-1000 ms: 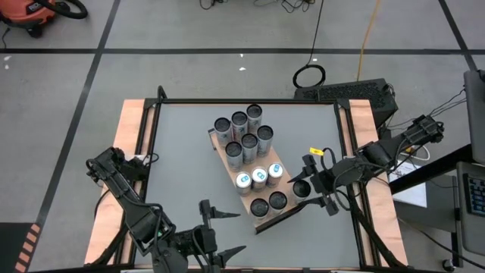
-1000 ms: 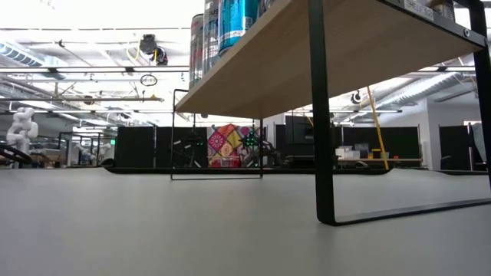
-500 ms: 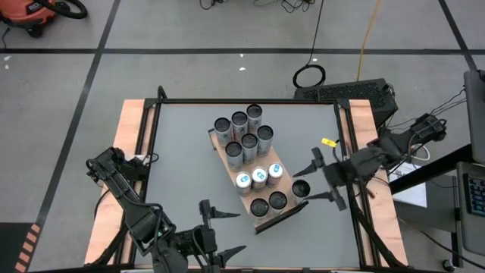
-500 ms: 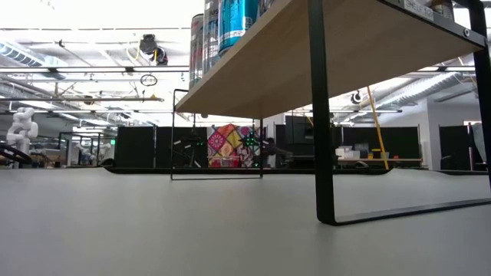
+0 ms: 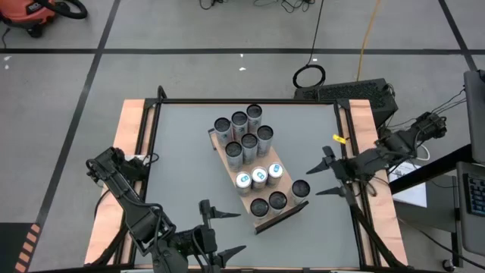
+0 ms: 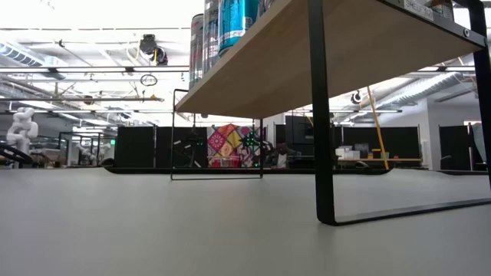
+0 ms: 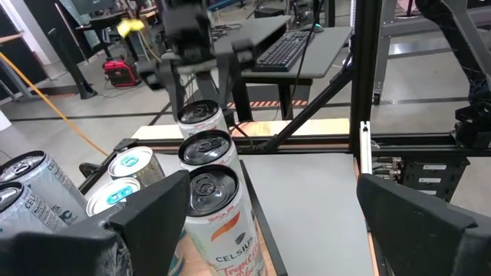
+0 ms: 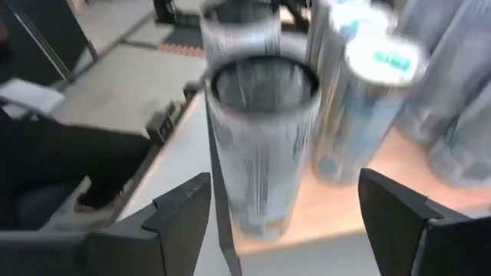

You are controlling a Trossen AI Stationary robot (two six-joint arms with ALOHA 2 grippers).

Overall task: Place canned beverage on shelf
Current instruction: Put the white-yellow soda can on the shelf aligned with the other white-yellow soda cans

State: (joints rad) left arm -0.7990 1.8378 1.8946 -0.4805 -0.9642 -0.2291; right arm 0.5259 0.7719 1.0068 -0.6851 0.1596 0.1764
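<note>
The shelf (image 5: pixel 292 216), a light-brown board on black legs (image 6: pixel 318 115), runs slantwise across the grey table. Several cans stand on it on their bases. The can nearest my right gripper (image 5: pixel 301 187) stands at the board's right near corner and shows blurred in the right wrist view (image 8: pixel 265 138). My right gripper (image 5: pixel 322 177) is open just right of that can and clear of it, fingers pointing at it. My left gripper (image 5: pixel 238 231) waits open at the table's near edge, facing a row of three cans (image 7: pixel 211 199).
Black frame rails (image 5: pixel 345 152) and wooden side strips border the table. Bare grey tabletop (image 5: pixel 182 174) lies left of the shelf and under it (image 6: pixel 230 222). From my left wrist, the right arm (image 7: pixel 192 46) shows beyond the row of cans.
My right gripper has drawn back toward the table's right edge, away from the can at the shelf's right near corner. Its fingers stood on either side of that can a second ago and now stand clear of it. The can has stayed upright in place.
</note>
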